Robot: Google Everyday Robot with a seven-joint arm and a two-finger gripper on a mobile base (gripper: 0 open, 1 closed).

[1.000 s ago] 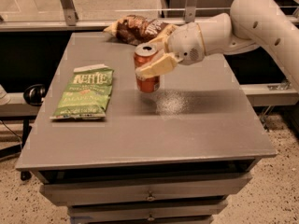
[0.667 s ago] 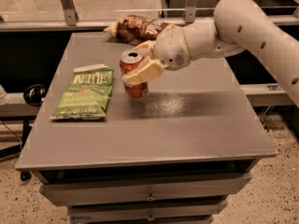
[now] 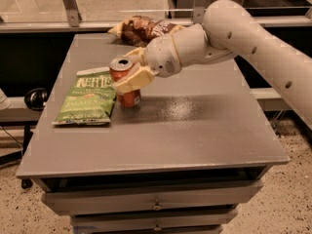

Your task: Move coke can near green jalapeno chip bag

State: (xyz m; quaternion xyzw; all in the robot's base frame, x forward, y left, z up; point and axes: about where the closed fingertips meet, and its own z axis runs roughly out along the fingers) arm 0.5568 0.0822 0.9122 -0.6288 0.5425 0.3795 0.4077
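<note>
The coke can [image 3: 127, 97] is red-orange with a silver top. It stands upright at the right edge of the green jalapeno chip bag [image 3: 87, 98], which lies flat on the left part of the grey table [image 3: 195, 126]. My gripper [image 3: 130, 73] is opening to release the coke can, its tan fingers [image 3: 134, 81] wrapped around the can's upper half. I cannot tell whether the can's base touches the table. My white arm reaches in from the upper right.
A brown and yellow chip bag [image 3: 144, 29] lies at the table's back edge, behind my gripper. Drawers [image 3: 156, 206] sit below the table front. A railing and a dark gap lie behind the table.
My gripper has carried the coke can to the left and down, from the table's middle to right beside the green chip bag.
</note>
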